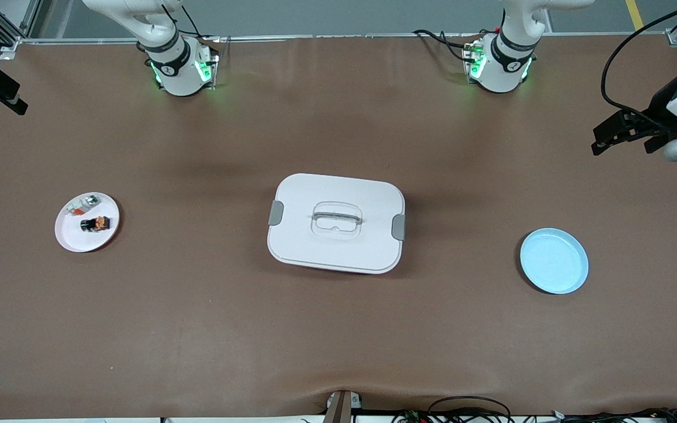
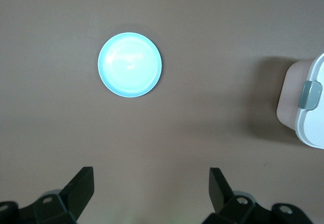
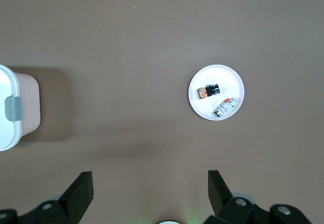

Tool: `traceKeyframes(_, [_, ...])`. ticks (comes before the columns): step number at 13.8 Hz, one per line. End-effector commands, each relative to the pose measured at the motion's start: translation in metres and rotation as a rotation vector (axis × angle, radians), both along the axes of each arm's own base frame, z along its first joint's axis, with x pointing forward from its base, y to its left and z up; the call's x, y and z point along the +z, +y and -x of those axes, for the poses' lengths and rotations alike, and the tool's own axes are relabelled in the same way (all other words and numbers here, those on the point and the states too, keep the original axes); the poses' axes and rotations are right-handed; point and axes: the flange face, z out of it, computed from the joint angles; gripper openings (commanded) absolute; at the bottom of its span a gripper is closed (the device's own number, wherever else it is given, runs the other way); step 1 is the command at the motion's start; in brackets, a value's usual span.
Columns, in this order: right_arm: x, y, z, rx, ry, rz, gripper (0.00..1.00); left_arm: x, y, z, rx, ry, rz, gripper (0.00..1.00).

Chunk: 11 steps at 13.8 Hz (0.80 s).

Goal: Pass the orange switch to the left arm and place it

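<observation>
Your orange switch (image 1: 95, 224) lies on the pink plate (image 1: 74, 241), well off from the box (image 1: 336, 223) toward the right arm's end of the table (a small silver piece (image 1: 84, 204) shares the plate). It lies on its side, long axis roughly along the table's length. The right gripper (image 3: 147, 196) is the nearer one, high over bare table, jaws wide and empty. The left gripper (image 2: 149, 193) waits, jaws also wide apart, near the blue plate (image 1: 554, 261).
</observation>
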Motion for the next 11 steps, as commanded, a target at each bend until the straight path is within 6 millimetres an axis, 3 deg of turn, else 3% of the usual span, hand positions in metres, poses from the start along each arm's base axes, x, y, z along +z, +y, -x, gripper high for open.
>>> traceKeyframes(1, [0.0017,0.0035,0.009,0.008,-0.014,0.023,1.0,0.0045,-0.0028,-0.0004,-0.019,0.006,-0.017,1.0])
traceKeyframes(11, [0.0106,0.0017,0.0079,-0.016,-0.017,0.004,1.0,0.0024,-0.001,-0.0034,-0.016,0.009,-0.014,1.0])
